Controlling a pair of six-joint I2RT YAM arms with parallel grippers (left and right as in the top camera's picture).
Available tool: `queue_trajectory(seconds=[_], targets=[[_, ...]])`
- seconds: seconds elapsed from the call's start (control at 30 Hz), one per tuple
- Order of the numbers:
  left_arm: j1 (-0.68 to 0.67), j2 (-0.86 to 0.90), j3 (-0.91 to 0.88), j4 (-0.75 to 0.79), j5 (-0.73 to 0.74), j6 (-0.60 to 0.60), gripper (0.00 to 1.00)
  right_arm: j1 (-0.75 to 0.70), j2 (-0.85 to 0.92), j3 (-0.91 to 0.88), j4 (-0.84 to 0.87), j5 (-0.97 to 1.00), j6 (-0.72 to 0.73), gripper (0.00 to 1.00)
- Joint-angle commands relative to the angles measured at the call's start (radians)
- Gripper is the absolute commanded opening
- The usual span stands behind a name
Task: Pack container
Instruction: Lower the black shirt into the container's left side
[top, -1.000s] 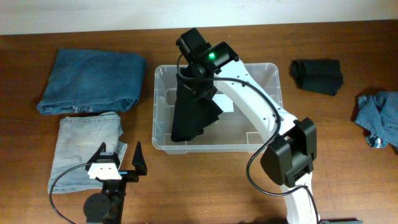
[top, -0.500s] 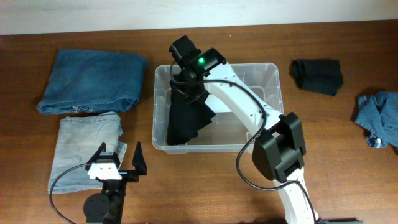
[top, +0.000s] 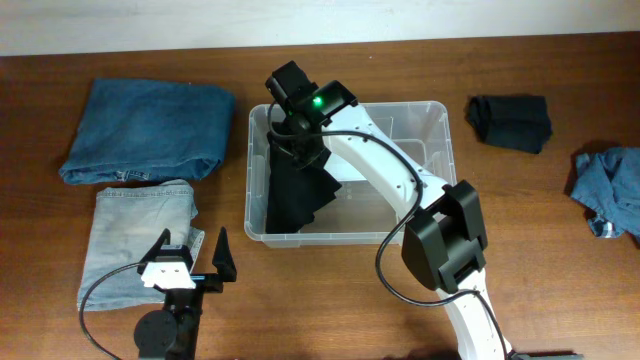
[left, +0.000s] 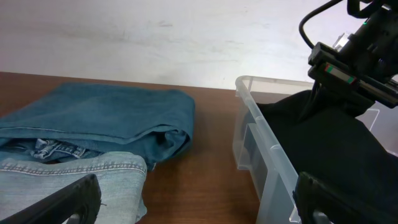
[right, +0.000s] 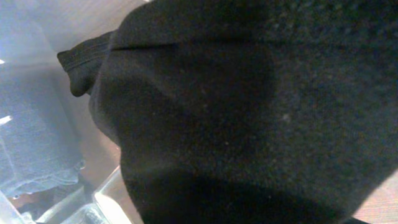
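Note:
The clear plastic container stands at mid table; its near wall shows in the left wrist view. My right gripper is over the container's left end, shut on a black garment that hangs down into the tub along its left wall. The garment fills the right wrist view and hides the fingers there. It also shows in the left wrist view. My left gripper is open and empty near the front edge, left of the container, and its fingers frame the left wrist view.
Folded dark blue jeans lie at the back left, with light blue jeans in front of them beside my left gripper. A folded black cloth lies right of the container. A crumpled blue denim piece is at the far right.
My right arm has moved slightly left and down with the black garment. The left arm has not moved.

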Motion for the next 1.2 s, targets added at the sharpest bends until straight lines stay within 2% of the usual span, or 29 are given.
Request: queue_trajectory(seconds=[0.0, 0.03, 0.1, 0.13, 0.23, 0.37, 0.53, 0.6, 0.7, 0.77, 0.83, 0.9, 0.97, 1.03, 1.13, 1.17], targets=[[0.004, -0.004, -0.002, -0.008, 0.001, 0.016, 1.0, 0.012, 0.005, -0.002, -0.004, 0.003, -0.007, 0.2], [0.004, -0.004, -0.002, -0.008, 0.001, 0.016, 0.99, 0.012, 0.005, -0.002, -0.004, 0.006, -0.021, 0.29], [0.004, -0.004, -0.002, -0.008, 0.001, 0.016, 0.99, 0.012, 0.005, -0.002, -0.007, 0.022, -0.035, 0.53], [0.004, -0.004, -0.002, -0.008, 0.001, 0.016, 0.99, 0.012, 0.005, -0.002, -0.011, 0.03, -0.045, 0.61], [0.004, -0.004, -0.002, -0.008, 0.001, 0.016, 0.99, 0.011, 0.005, -0.002, -0.032, 0.064, -0.057, 0.74], [0.004, -0.004, -0.002, -0.008, 0.001, 0.016, 0.99, 0.011, 0.005, -0.002, -0.063, 0.136, -0.136, 0.88], [0.004, -0.004, -0.002, -0.008, 0.001, 0.016, 0.99, 0.011, 0.005, -0.002, -0.136, 0.258, -0.214, 0.93], [0.004, -0.004, -0.002, -0.008, 0.001, 0.016, 0.99, 0.011, 0.005, -0.002, -0.141, 0.288, -0.29, 0.98], [0.004, -0.004, -0.002, -0.008, 0.001, 0.016, 0.99, 0.011, 0.005, -0.002, -0.142, 0.318, -0.404, 0.99], [0.004, -0.004, -0.002, -0.008, 0.001, 0.016, 0.99, 0.011, 0.005, -0.002, -0.126, 0.317, -0.504, 0.98], [0.004, -0.004, -0.002, -0.008, 0.001, 0.016, 0.99, 0.011, 0.005, -0.002, -0.124, 0.317, -0.557, 0.93], [0.004, -0.004, -0.002, -0.008, 0.001, 0.016, 0.99, 0.011, 0.005, -0.002, -0.131, 0.314, -0.575, 0.8], [0.004, -0.004, -0.002, -0.008, 0.001, 0.016, 0.99, 0.011, 0.005, -0.002, -0.138, 0.309, -0.576, 0.58], [0.004, -0.004, -0.002, -0.008, 0.001, 0.016, 0.99, 0.012, 0.005, -0.002, -0.143, 0.304, -0.576, 0.4], [0.004, -0.004, -0.002, -0.008, 0.001, 0.016, 0.99, 0.012, 0.005, -0.003, -0.15, 0.304, -0.576, 0.19], [0.004, -0.004, -0.002, -0.008, 0.001, 0.016, 0.99, 0.012, 0.006, -0.008, -0.15, 0.306, -0.576, 0.16]])
